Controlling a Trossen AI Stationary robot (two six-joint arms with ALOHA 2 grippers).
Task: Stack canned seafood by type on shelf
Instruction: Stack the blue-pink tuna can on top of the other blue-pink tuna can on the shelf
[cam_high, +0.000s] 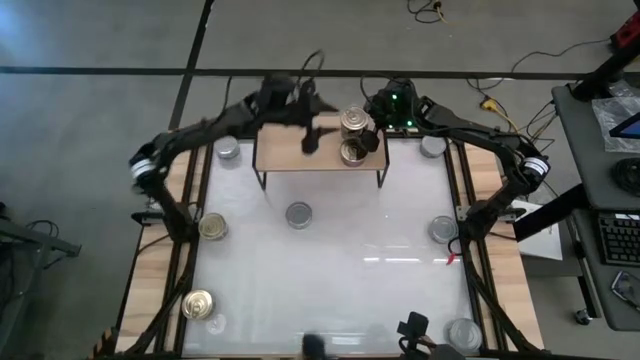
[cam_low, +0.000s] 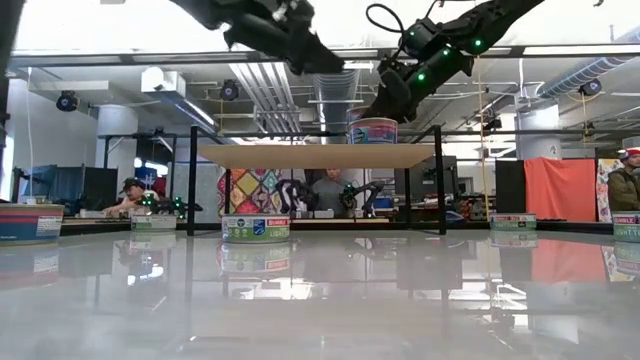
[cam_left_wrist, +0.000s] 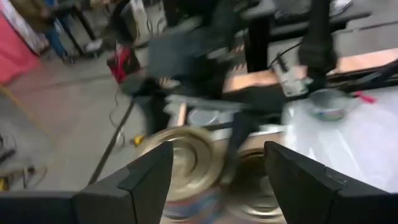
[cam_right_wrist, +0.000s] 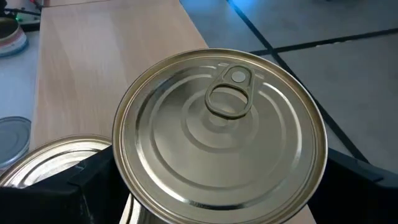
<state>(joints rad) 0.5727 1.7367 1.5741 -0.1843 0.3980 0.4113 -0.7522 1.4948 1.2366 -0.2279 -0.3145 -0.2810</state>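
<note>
While high view blurs, gold can shows pull-tab.

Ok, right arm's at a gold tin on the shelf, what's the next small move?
Probably ease the right gripper back from its gold-lidded tin and leave it atop the tin below. The tins match and sit one on the other on the shelf, already stacked.

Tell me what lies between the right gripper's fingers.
A gold-lidded can with a pull tab sits between the right gripper's fingers, over the shelf, as the right wrist view shows.
</note>
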